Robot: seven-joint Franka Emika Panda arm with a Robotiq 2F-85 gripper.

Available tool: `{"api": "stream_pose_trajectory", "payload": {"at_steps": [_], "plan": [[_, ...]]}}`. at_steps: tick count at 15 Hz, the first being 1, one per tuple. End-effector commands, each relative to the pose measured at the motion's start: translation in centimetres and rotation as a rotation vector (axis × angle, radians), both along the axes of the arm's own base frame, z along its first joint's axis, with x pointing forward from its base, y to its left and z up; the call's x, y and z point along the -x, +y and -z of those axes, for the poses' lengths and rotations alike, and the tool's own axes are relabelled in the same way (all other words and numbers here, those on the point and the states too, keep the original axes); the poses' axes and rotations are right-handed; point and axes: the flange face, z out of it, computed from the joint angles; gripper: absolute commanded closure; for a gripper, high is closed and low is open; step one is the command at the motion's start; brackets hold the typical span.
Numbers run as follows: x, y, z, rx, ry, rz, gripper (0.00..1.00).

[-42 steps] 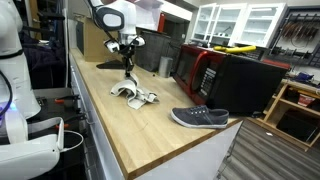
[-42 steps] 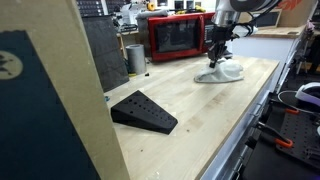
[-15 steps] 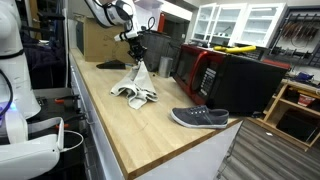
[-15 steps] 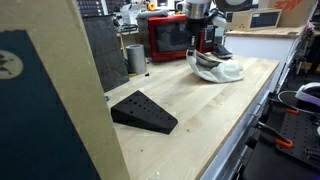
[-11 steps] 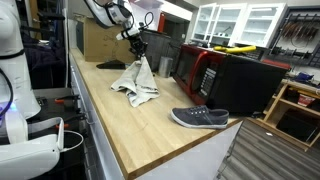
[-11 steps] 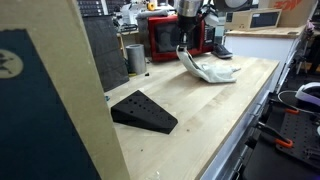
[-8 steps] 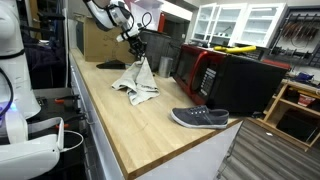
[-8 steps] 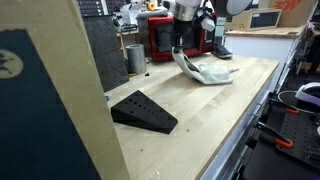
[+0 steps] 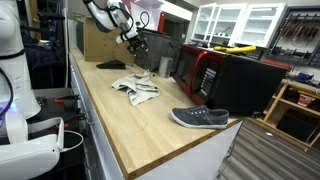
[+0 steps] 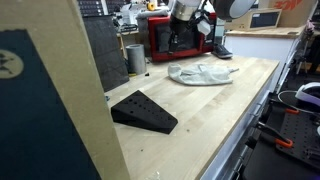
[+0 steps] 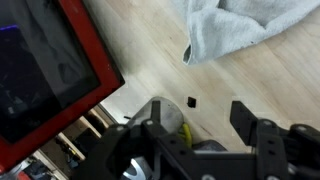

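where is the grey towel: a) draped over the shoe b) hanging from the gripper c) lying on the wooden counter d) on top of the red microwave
c: the towel lies crumpled on the counter, with the gripper open above it and empty.

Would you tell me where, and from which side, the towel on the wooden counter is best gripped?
Grip the towel at a raised fold near its crumpled middle, coming straight down from above. It lies low and spread on the counter, so its flat edges offer little to pinch; a ridge would probably suit the open gripper.
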Motion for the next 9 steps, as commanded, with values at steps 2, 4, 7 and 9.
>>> {"api": "stream_pose_trajectory", "payload": {"at_steps": [2,4,7,9], "plan": [[2.0,-5.6,-0.5,-0.123,0.044,0.189,0.0],[2.6,-8.3,0.2,-0.167,0.092,0.282,0.0],[3.3,-11.6,1.9,-0.23,0.161,0.366,0.0],[3.4,-13.2,3.1,-0.27,0.2,0.412,0.0]]}}
